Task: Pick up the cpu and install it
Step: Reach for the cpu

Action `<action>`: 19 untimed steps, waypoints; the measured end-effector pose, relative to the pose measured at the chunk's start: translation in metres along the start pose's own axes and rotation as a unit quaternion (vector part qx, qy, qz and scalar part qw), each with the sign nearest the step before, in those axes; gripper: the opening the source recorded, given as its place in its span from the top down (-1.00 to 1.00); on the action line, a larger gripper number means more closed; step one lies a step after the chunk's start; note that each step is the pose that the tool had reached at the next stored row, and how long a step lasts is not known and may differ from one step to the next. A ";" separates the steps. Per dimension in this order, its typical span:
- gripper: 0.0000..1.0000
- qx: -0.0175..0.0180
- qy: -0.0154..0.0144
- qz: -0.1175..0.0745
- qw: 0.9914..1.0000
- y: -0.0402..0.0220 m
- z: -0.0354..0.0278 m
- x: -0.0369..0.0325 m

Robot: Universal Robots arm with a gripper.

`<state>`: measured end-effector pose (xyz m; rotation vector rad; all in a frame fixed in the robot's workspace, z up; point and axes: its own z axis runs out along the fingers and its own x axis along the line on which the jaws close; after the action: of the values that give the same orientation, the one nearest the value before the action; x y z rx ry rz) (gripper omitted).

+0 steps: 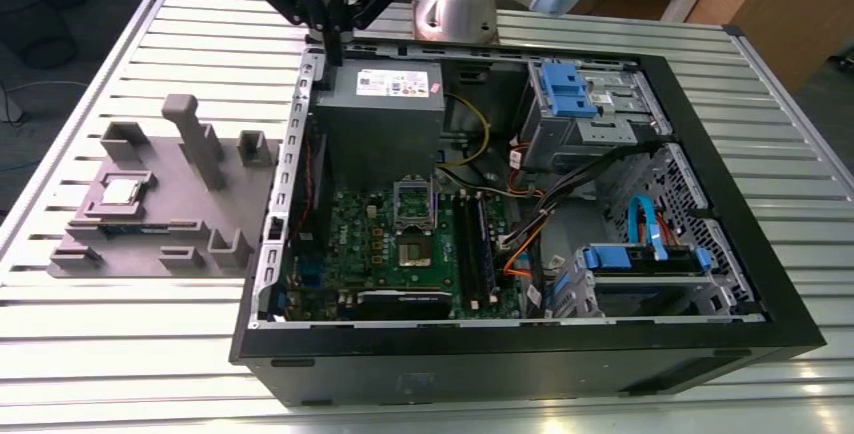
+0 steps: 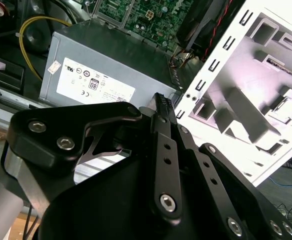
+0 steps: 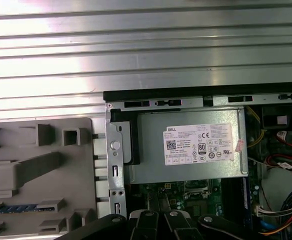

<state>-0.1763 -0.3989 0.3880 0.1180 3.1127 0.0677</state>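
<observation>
Hovering over the power supply (image 1: 380, 104), hand (image 1: 328, 49) apart from cpu (image 1: 123, 190)

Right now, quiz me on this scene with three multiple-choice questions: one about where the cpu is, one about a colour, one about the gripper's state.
1. Where is the cpu?
A in the motherboard socket
B on the grey fixture beside the computer case
C on the bare table

2. What colour are the drive-bay clips?
A red
B green
C blue

3. The gripper is:
A holding nothing
B holding the cpu
C gripping a cable

Answers:
1 B, the cpu lies on the fixture, at the exterior view's left of the case.
2 C, the clips on both bays are blue.
3 A, the gripper hangs shut and empty by the power supply.
</observation>
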 end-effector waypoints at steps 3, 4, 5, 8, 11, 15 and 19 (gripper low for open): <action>0.80 0.000 0.000 0.000 1.000 0.0000 -0.0001 0.0006; 0.80 0.000 0.000 0.000 1.000 -0.0001 0.0000 0.0008; 0.80 0.000 0.000 0.000 1.000 -0.0001 -0.0001 0.0010; 0.80 0.000 0.000 0.000 1.000 -0.0001 -0.0001 0.0016; 0.80 0.000 0.000 0.000 1.000 -0.0002 -0.0001 0.0023; 0.80 0.000 0.000 0.000 1.000 -0.0002 -0.0001 0.0033; 0.80 0.000 0.000 0.000 1.000 -0.0004 -0.0001 0.0048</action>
<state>-0.1811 -0.3989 0.3880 0.1181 3.1127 0.0676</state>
